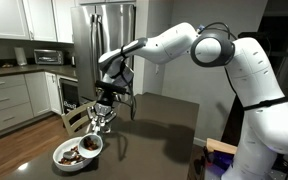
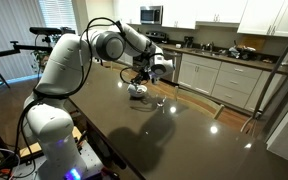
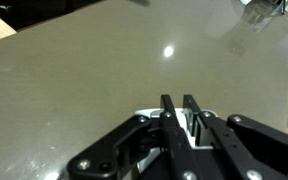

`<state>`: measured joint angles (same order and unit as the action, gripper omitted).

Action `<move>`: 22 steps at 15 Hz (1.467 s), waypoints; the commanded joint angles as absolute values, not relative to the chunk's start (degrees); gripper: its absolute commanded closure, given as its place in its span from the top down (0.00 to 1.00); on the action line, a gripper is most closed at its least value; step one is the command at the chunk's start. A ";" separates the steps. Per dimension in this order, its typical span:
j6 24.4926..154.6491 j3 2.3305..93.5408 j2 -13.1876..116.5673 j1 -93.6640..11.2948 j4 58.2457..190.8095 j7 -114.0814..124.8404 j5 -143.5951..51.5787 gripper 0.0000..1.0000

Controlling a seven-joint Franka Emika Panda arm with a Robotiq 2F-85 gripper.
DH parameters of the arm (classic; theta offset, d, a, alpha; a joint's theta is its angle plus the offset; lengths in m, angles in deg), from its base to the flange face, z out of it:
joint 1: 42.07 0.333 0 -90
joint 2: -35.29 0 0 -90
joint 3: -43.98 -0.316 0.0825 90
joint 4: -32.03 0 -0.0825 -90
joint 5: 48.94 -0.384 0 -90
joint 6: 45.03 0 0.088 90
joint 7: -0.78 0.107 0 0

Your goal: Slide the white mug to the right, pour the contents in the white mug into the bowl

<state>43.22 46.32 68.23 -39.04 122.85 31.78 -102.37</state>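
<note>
Far left in an exterior view, the bowl (image 1: 62, 162) sits at the near corner of the dark table (image 1: 169, 115), with brown pieces already heaped inside. Just to its right and above, the white mug (image 1: 98, 122) is up off the surface, hanging over the bowl's right edge. Directly over that comes the gripper (image 1: 105, 108), pointing down from the long white arm.

On progress, I'd say the slide is done, since the mug is in the air beside the bowl. The pour is the live step. I can see the mug tilted over the bowl, with brown pieces still inside it and more in the bowl below.

In the wrist view the jaws are pressed almost together, pinching a white sliver of the mug (image 3: 196, 122) between the fingertips of the gripper (image 3: 183, 110). Rim or handle, I can't say. The mug hangs right below the jaws, gripped and not merely beside them.
</note>
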 commanded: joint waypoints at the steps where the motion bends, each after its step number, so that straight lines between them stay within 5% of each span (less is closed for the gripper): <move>1: 43.26 45.86 68.26 -39.44 122.77 31.89 -102.14 0.16; 3: 43.26 45.88 68.26 -39.45 122.77 31.89 -102.13 0.07; 22: 57.62 44.66 68.15 -37.12 120.63 25.79 -96.61 0.07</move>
